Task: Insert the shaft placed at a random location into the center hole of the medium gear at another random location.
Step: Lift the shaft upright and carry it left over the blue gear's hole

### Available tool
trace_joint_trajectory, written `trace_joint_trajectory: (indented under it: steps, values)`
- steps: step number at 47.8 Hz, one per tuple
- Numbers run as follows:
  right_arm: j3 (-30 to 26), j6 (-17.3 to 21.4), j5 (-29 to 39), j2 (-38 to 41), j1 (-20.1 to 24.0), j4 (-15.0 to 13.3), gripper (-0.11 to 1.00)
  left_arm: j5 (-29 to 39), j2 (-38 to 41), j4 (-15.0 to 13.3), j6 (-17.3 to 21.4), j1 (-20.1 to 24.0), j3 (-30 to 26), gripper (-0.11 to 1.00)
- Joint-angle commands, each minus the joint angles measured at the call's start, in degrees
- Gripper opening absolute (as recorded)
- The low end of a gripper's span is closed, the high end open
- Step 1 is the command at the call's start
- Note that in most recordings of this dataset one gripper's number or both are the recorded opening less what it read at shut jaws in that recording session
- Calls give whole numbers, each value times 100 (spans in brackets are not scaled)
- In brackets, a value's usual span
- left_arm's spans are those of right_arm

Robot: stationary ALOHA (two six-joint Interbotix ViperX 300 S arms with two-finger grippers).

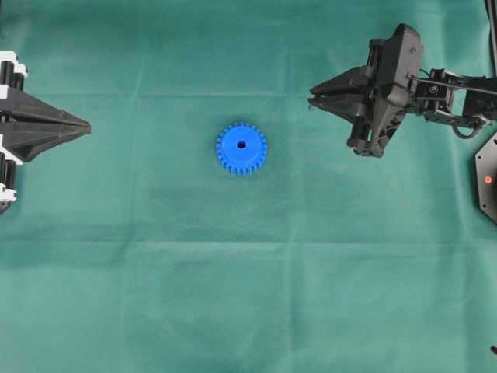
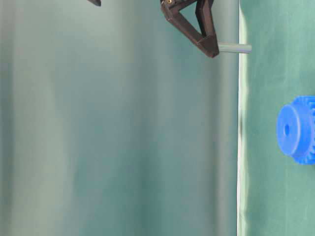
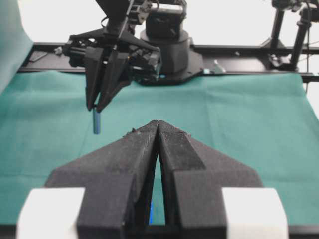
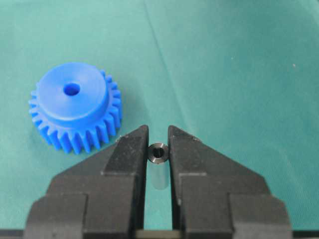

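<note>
The blue medium gear [image 1: 241,148] lies flat on the green cloth near the middle, its dark center hole [image 1: 241,145] facing up. My right gripper [image 1: 312,98] hovers to the gear's right, shut on the shaft [image 4: 158,154], a short grey pin held upright and poking down from the fingertips [image 2: 235,48]. In the right wrist view the gear [image 4: 75,107] sits ahead and left of the right gripper [image 4: 158,134], its hole [image 4: 71,89] uncovered. My left gripper [image 1: 87,124] rests at the left edge, shut and holding nothing [image 3: 157,123]. From above, the fingers hide the shaft.
Green cloth [image 1: 248,295] covers the table. A black base plate [image 1: 488,179] lies at the right edge under the right arm. Black frame rails [image 3: 249,50] and the right arm's base stand at the far side in the left wrist view.
</note>
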Motion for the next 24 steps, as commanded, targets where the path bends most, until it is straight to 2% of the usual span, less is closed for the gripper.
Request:
trace_joint_trajectory:
  steps: [1, 14, 24]
  values:
    - [-211, -35, 18, 26, 53, 0, 12, -26, 18, 9, -9, 18, -123, 0]
    - [-712, 0, 26, 492, 378, 35, 12, -26, 44, 9, -9, 9, -132, 0]
    - [-1345, 0, 158, 984, 633, 35, 12, -26, 53, 9, -9, 9, -123, 0]
